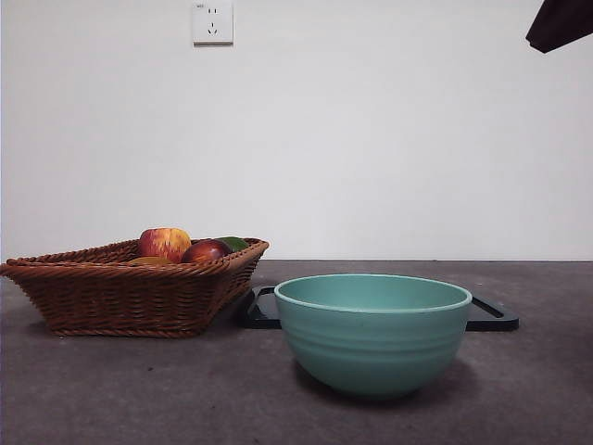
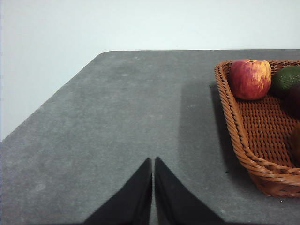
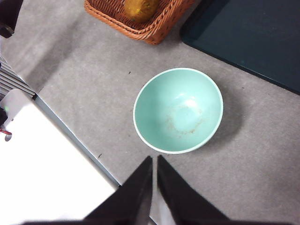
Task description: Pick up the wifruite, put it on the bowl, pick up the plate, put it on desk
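While the front view looks level across the dark surface (image 1: 111, 389), the teal bowl (image 1: 372, 332) stands near, empty, with a dark tray (image 1: 491, 315) behind it. To its left a wicker basket (image 1: 130, 295) holds a streaked apple (image 1: 165, 243), a dark red fruit (image 1: 206, 251) and what seems the wifruite (image 1: 148, 261), mostly hidden below the rim. From the left wrist, the left pincer (image 2: 153, 161) is clenched above bare surface beside the basket. From the right wrist, the right pincer (image 3: 154, 159) is clenched high above the bowl's near rim, with the wifruite in the basket.
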Motion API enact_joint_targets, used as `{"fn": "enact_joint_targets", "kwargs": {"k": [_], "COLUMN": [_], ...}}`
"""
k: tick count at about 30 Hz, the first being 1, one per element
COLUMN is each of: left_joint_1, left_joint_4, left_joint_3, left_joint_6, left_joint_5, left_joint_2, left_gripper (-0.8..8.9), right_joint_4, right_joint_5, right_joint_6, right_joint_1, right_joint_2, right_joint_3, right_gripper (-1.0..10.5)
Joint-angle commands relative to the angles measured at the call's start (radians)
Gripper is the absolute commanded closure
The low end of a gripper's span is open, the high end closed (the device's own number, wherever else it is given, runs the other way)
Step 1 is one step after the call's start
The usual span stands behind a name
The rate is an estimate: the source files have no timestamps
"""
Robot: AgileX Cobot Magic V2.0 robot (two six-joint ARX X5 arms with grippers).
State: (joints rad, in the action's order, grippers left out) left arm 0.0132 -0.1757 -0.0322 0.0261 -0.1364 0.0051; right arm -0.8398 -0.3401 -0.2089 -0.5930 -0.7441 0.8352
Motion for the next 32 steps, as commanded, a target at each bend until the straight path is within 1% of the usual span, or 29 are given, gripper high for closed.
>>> {"fn": "enact_joint_targets", "kwargs": {"k": [1,19,20,21,23,26,30,32], "left_joint_1": [-0.002,-0.002,-0.002,-0.002,-0.002,-0.002,-0.002,-0.002], "left_joint_4": [-0.007,-0.007,-0.007,-0.007,-0.007,-0.007,-0.007,-0.007], "left_joint_3": [0.021,0.021,0.021,0.021,0.021,0.021,0.021,0.021], "left_joint_6": [-0.010,-0.010,-0.010,-0.010,-0.010,-0.010,-0.010,-0.010], "left_joint_5": [-0.002,-0.002,-0.002,-0.002,-0.002,-0.002,-0.002,-0.002], "left_joint_2": [-0.002,-0.002,-0.002,-0.002,-0.002,-0.002,-0.002,-0.002], "left_gripper": [8.06,8.06,8.06,8.06,8.06,8.06,8.06,8.06], "right_joint_4": [0.009,0.011,0.013,0.019,0.039,0.100,0.266,0.361], "right_joint_5": [0.000,0.001,0.006,0.008,0.008,0.008,0.008,0.008], "right_joint_6": [0.009,0.009,0.012,0.030,0.056,0.101,0.177,0.201], "right_joint_1": [-0.007,-0.006,0.000,0.008,0.031,0.097,0.224,0.292], "right_joint_2": [-0.005,0.006,0.013,0.020,0.030,0.062,0.140,0.188], "right_joint_3": [0.016,0.016,0.016,0.016,0.016,0.012,-0.024,-0.058], "right_gripper": [9.4,9.4,9.4,9.4,9.4,9.4,9.4,9.4]}}
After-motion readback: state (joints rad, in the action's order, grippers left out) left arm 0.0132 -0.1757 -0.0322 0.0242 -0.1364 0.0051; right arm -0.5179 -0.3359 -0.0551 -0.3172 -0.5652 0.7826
